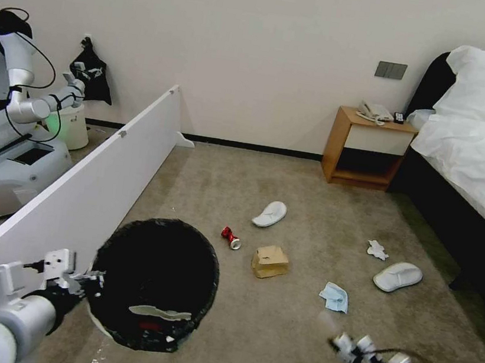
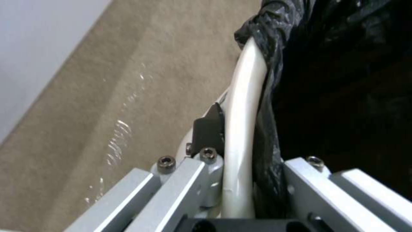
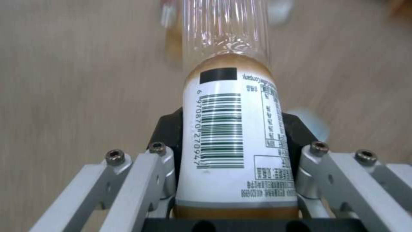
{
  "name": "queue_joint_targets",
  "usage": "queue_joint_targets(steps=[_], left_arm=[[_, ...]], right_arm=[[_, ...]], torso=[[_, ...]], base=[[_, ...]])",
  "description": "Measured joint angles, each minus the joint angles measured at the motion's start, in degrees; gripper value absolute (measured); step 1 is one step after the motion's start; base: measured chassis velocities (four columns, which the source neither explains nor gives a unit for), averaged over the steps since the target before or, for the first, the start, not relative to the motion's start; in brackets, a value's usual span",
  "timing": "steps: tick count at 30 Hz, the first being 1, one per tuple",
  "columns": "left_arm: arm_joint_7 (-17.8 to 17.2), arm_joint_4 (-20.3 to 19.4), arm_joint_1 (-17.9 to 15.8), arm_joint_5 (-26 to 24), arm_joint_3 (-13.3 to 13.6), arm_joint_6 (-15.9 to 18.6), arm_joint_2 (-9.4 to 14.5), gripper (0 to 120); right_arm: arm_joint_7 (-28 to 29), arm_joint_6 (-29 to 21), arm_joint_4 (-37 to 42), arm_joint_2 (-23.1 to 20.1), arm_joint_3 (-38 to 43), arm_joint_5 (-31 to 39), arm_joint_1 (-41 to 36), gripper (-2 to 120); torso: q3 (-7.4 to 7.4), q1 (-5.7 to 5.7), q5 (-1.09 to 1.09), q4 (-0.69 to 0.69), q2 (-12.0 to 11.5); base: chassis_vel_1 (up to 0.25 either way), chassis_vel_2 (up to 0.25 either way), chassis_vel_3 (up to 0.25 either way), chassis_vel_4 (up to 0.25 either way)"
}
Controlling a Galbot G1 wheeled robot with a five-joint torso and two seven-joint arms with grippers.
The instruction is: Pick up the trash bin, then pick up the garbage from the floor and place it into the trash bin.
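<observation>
Black liner first: my left hand (image 2: 240,161) is clamped on the rim of the trash bin (image 1: 151,283), one finger outside the white plastic and one inside against the bag, so the bin hangs from that grip with its mouth facing up. My right hand (image 3: 234,151) is closed around a small bottle (image 3: 231,135), label and barcode toward the wrist camera, the clear part empty. The bottle's long axis runs straight out along the fingers, pointing away from the wrist.

What matters now, I think: the bin lies across from the right hand, toward the white divider board (image 1: 94,180), with open floor (image 1: 269,340) between them. The bin mouth looks wide, so dropping the bottle in should be easy enough if it goes in end first.

Relative to the bin, the red can (image 1: 231,237) and cardboard box (image 1: 270,261) sit just past its far rim, the blue mask (image 1: 334,296) further toward the bed (image 1: 478,153), plus a tissue (image 1: 377,250) and two slippers (image 1: 398,276). Nothing stands in the bottle's way. Something pale and something red already lie inside the bin.
</observation>
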Motion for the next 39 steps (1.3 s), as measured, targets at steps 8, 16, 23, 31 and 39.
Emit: queue_joint_targets(steps=[8,16,23,31,39], left_arm=[[0.71,0.63,-1.08,0.62,4.22,0.0,1.09,2],[1.03,0.95,-1.81,1.82,7.51,0.0,1.52,2],[0.76,0.95,-1.32,1.89,7.37,0.0,1.15,2],[0.1,0.92,-1.16,1.78,7.01,0.0,0.95,2],[-0.25,0.72,-0.82,1.12,6.91,0.0,0.44,2]], right_arm=[[1.87,-3.47,21.48,-7.05,7.83,15.38,-7.14,36],[5.57,-9.87,40.56,-16.17,6.01,35.29,-1.79,36],[9.68,-13.37,46.14,-14.44,-7.89,45.73,13.38,36],[11.01,-13.64,44.86,-7.27,-29.2,46.55,30.37,36],[9.07,-12.91,42.14,-4.3,-36.3,44.7,32.04,36]], torso=[[0.0,0.0,0.04,-0.03,0.0],[-0.01,0.0,0.02,0.0,0.0],[-0.01,0.0,0.02,0.0,0.0],[0.0,0.0,0.02,0.03,0.0],[0.0,0.0,0.02,0.0,0.01]], base=[[0.0,0.0,0.0,0.0],[0.0,0.0,0.0,0.0],[0.0,0.0,0.0,0.0],[0.0,0.0,0.0,0.0],[0.0,0.0,0.0,0.0]])
